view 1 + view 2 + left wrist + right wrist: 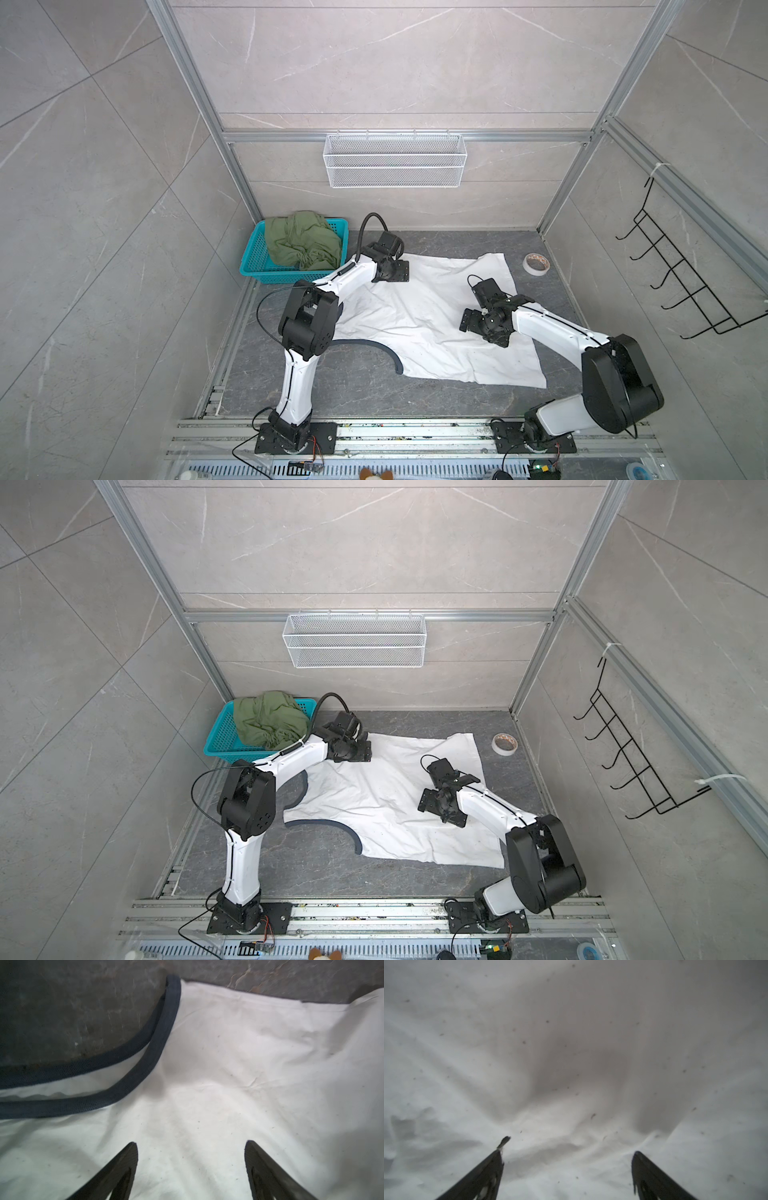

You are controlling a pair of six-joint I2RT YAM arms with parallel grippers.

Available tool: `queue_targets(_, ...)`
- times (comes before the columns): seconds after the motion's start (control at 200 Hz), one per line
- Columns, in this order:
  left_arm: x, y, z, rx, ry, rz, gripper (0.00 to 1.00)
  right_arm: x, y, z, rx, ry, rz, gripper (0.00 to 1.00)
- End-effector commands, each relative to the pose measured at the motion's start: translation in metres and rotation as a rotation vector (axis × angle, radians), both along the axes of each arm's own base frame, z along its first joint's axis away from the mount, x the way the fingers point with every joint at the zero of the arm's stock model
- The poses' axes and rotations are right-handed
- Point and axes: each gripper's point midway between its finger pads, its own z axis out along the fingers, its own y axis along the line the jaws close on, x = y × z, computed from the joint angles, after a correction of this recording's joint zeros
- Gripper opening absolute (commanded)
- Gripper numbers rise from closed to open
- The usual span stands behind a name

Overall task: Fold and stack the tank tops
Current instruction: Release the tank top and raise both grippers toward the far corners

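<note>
The white tank top [415,316] [382,796] lies spread on the dark table, back up, with its dark trim [374,345] curving along the near-left armhole. My left gripper [397,274] [357,752] hangs over its far left part, open and empty [191,1144], beside a loop of dark trim [158,1043]. My right gripper [484,328] [440,806] is low over the right-middle of the cloth [571,1043], open [571,1146], holding nothing. The olive green tank top [303,241] [270,719] sits bunched in the teal basket [251,259] [220,733].
A roll of tape [537,264] [505,744] lies at the back right of the table. A white wire basket [395,160] hangs on the back wall and a black hook rack [673,282] on the right wall. Aluminium posts frame the table.
</note>
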Motion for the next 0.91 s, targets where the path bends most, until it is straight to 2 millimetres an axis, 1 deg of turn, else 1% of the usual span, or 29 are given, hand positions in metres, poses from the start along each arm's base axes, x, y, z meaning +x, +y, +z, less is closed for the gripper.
queue_targets(0.0,-0.008,0.002,0.003,-0.054,-0.013,0.036,0.83,0.003,-0.007,-0.005,0.029,0.028,-0.015,0.97)
queue_targets(0.2,-0.027,0.022,-0.018,-0.026,0.007,0.084,0.85,-0.01,-0.036,-0.019,0.018,0.076,-0.123,0.97)
queue_targets(0.274,-0.032,0.033,-0.029,-0.005,0.021,0.113,0.86,-0.014,-0.045,-0.024,0.022,0.095,-0.166,0.97)
queue_targets(0.354,-0.041,0.045,-0.041,0.007,0.035,0.143,0.87,-0.022,-0.059,-0.03,0.016,0.126,-0.231,0.97)
queue_targets(0.499,-0.06,0.065,-0.051,0.03,0.047,0.177,0.88,-0.035,-0.082,-0.033,0.014,0.148,-0.335,0.97)
queue_targets(0.634,-0.081,0.077,-0.057,0.026,0.061,0.205,0.89,-0.041,-0.092,-0.031,0.014,0.142,-0.389,0.97)
queue_targets(0.694,-0.091,0.085,-0.06,0.032,0.066,0.223,0.9,-0.043,-0.095,-0.03,0.015,0.142,-0.405,0.97)
queue_targets(0.808,-0.111,0.098,-0.065,0.044,0.09,0.245,0.9,-0.046,-0.095,-0.028,0.021,0.138,-0.401,0.97)
queue_targets(0.908,-0.126,0.101,-0.064,0.039,0.098,0.247,0.9,-0.046,-0.096,-0.022,0.015,0.117,-0.391,0.97)
